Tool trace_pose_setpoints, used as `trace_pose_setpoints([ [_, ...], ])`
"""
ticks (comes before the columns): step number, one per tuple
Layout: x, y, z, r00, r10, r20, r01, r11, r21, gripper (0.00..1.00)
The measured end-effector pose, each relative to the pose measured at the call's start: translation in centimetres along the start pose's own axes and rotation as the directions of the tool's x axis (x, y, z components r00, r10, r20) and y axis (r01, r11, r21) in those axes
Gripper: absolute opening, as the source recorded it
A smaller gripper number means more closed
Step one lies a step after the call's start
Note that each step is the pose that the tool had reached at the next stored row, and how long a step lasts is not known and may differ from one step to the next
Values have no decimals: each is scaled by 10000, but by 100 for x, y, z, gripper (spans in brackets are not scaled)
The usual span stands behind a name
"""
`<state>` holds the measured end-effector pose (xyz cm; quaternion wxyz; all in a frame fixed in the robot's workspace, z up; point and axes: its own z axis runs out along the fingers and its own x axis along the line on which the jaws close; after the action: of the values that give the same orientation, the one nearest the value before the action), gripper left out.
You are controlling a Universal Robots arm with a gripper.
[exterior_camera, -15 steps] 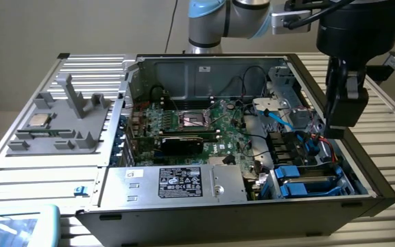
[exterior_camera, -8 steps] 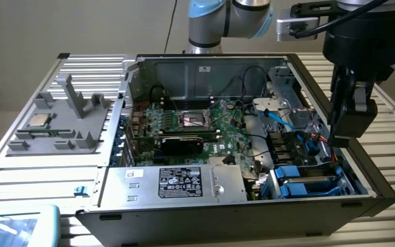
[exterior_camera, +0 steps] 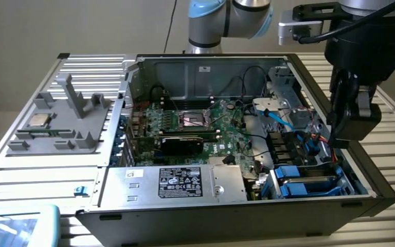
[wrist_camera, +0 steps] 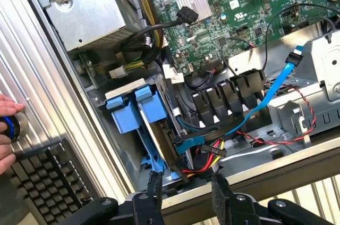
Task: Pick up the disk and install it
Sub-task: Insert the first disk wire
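Observation:
One blue-framed drive carrier stands on edge in the drive bay at the front corner of the open computer case, at the exterior view's right. The wrist view shows its blue end tabs (wrist_camera: 133,109) side by side. I cannot tell which part is the disk, and no label face shows. My gripper (exterior_camera: 345,138) hangs over the case's side wall, above and behind that bay. In the wrist view my gripper (wrist_camera: 187,193) is open, its black fingers (wrist_camera: 154,190) apart over the case rim with nothing between them.
A blue data cable (wrist_camera: 276,84) and red-yellow power wires (wrist_camera: 204,156) lie beside the bay. The power supply (exterior_camera: 177,182) and motherboard (exterior_camera: 191,123) occupy the rest of the case. A grey fixture with a processor chip (exterior_camera: 38,120) sits outside. A hand (wrist_camera: 6,129) rests by a keyboard (wrist_camera: 48,177).

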<state>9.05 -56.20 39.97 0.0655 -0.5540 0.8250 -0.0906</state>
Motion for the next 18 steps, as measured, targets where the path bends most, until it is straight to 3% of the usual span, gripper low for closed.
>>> trace_pose_setpoints([
  [4, 1, 2, 3, 9978, -656, 136, 657, 9978, -48, 50],
  [12, 6, 4, 16, 9923, -1231, 136, 1236, 9912, -471, 50],
  [15, 14, 2, 23, 9908, -1348, 94, 1351, 9882, -721, 50],
  [18, 63, -17, 31, 9904, -1381, 17, 1375, 9847, -1075, 50],
])
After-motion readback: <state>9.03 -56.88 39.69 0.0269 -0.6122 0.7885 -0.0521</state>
